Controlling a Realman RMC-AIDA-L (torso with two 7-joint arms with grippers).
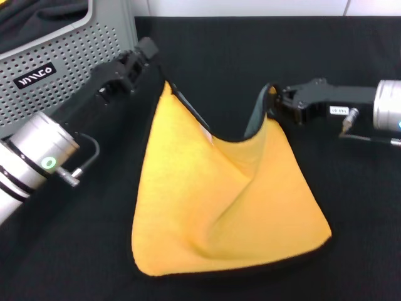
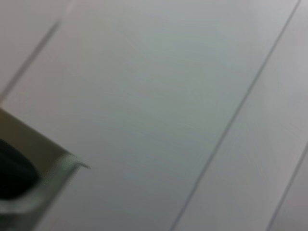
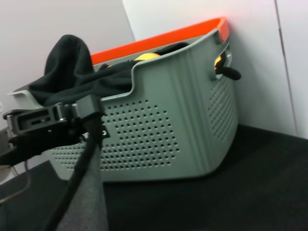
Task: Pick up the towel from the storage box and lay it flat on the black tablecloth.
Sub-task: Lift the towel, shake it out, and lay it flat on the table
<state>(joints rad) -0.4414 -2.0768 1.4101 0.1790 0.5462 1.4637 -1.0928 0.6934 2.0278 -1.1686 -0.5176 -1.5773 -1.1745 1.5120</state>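
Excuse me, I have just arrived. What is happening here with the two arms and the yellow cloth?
The robot is spreading the towel on the black tablecloth. The left gripper holds one far corner and the right gripper holds the other, both lifted, so the cloth sags between them with a fold down the middle. Its near edge already rests on the tablecloth, orange-yellow face up. The storage box stands at the far left with a dark cloth inside. The towel is not yet flat.
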